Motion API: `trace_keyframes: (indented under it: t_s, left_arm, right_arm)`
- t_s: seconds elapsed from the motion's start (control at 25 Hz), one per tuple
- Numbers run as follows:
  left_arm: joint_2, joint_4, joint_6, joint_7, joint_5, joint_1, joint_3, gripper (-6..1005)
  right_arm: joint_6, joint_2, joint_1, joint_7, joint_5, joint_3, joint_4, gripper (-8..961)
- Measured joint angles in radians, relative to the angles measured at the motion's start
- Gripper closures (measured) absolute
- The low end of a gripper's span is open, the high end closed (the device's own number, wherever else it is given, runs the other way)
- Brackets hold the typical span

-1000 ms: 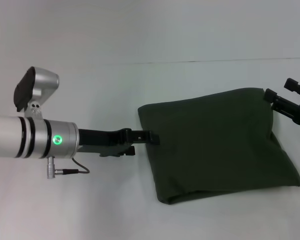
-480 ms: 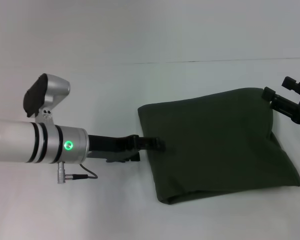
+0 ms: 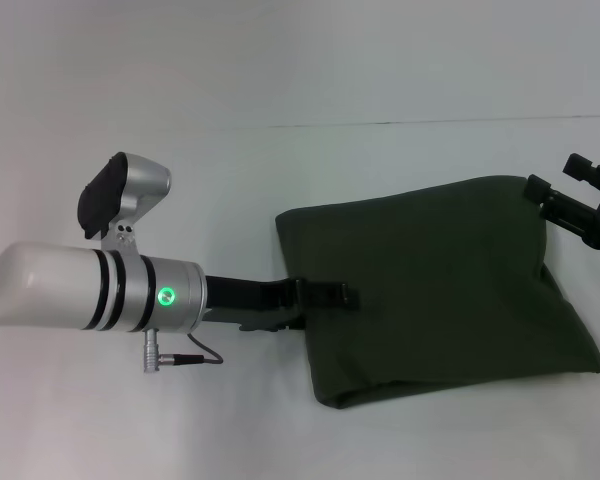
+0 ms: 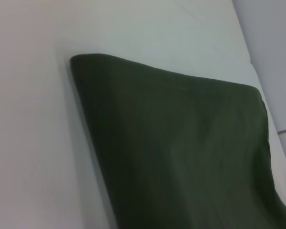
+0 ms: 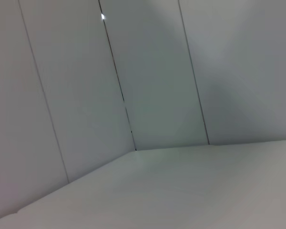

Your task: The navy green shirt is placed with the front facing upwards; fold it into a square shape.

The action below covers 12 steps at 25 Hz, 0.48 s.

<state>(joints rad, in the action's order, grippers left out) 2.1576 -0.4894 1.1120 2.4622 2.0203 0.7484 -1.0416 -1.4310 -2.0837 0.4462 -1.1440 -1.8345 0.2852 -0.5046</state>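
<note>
The navy green shirt (image 3: 435,290) lies in the centre-right of the head view as a compact folded packet on the white tabletop (image 3: 230,180), its plain back outward, no lettering or collar showing. Its outline is roughly four-sided but skewed: the lower right corner splays out toward the frame's right edge and the lower edge bulges, so I judge the folding is nearly done and what remains is squaring the shape.

My left gripper (image 3: 335,296) reaches in low from the left side of the frame, and its dark tip lies over the packet's left edge, apparently so I can press or smooth that side flat. Its jaws are open, with no cloth pinched that I can make out. The left wrist view shows only the folded cloth (image 4: 181,152) close beneath, one rounded corner toward the upper left of that picture, which suits a low pass over the fabric.

My right gripper (image 3: 570,205) sits at the right edge, just beside the packet's upper right corner. Its jaws are spread, but I cannot tell whether they touch the cloth; its wrist view faces only bare wall panels.
</note>
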Motion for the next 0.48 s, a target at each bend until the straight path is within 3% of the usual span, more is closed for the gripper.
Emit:
trace_keyframes:
  t_s: [0.48]
  left_arm:
    - [0.006, 0.035, -0.028, -0.001, -0.004, 0.026, -0.019, 142]
  right_arm:
    - [-0.017, 0.007, -0.001, 0.000, 0.013, 0.000, 0.000, 97]
